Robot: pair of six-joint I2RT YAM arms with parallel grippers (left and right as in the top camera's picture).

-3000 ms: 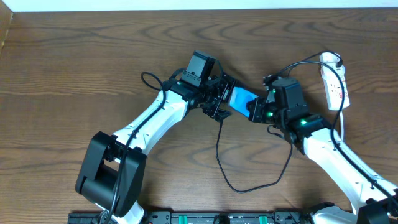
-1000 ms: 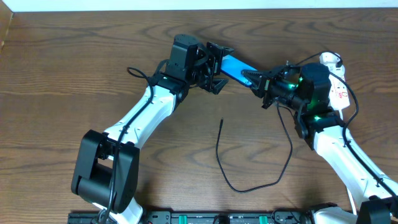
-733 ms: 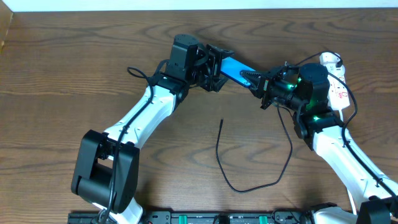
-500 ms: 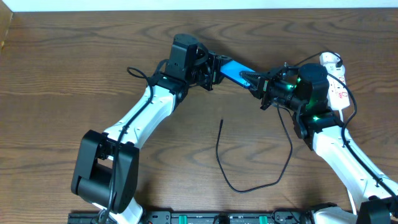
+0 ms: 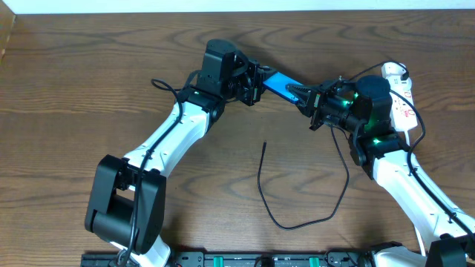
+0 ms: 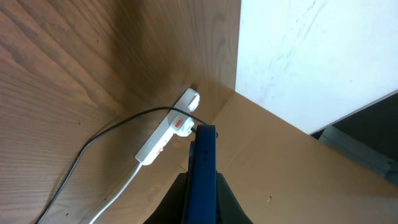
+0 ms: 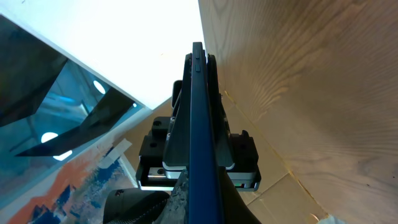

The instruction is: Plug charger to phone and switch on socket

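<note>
- Left gripper point(image 5: 252, 81) and right gripper point(image 5: 303, 95): we see each clamped on one end of the single slim, flat blue phone point(image 5: 277, 83).
- One thin black charger point(image 5: 259, 176) lies curved and loose on the wood-grain counter point(image 5: 89, 74).
- One white oblong socket point(image 5: 406, 110) lies at far right.

The overhead camera looks down at a slant on the whole counter point(image 5: 89, 67). Both wrist cameras sit close, sighting edge-on along the phone point(image 6: 203, 174) from opposite ends; all three views share it.
</note>
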